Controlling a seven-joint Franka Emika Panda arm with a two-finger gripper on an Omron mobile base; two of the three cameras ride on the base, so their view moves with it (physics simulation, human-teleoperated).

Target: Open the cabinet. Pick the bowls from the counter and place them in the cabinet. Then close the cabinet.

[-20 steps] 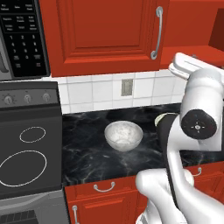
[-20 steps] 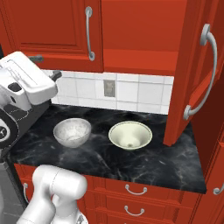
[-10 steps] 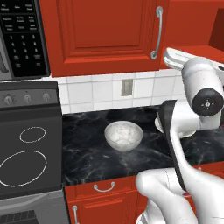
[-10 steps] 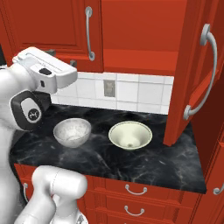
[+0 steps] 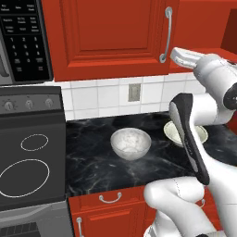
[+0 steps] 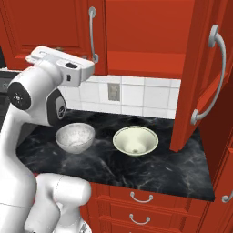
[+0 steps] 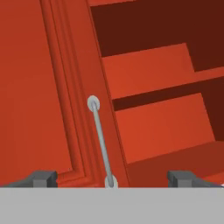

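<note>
Since a second earlier my arm had swung up from in front of the bowls toward the cabinet (image 6: 150, 32). My gripper (image 7: 111, 178) pointed at the left door's handle (image 7: 101, 142), fingers spread wide, holding nothing. The right door (image 6: 207, 73) stood open; the left door (image 5: 111, 34) was shut. Two bowls sat apart on the counter (image 6: 150, 168): a grey bowl (image 6: 75, 136) left, a cream bowl (image 6: 135, 140) right. I judged my arm could clip the open door while moving.

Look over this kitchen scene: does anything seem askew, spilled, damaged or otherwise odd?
Nothing stands out. Both bowls sit upright on the counter, nothing spilled. The cabinet's right door is open and the left door shut, fitting the task.
</note>
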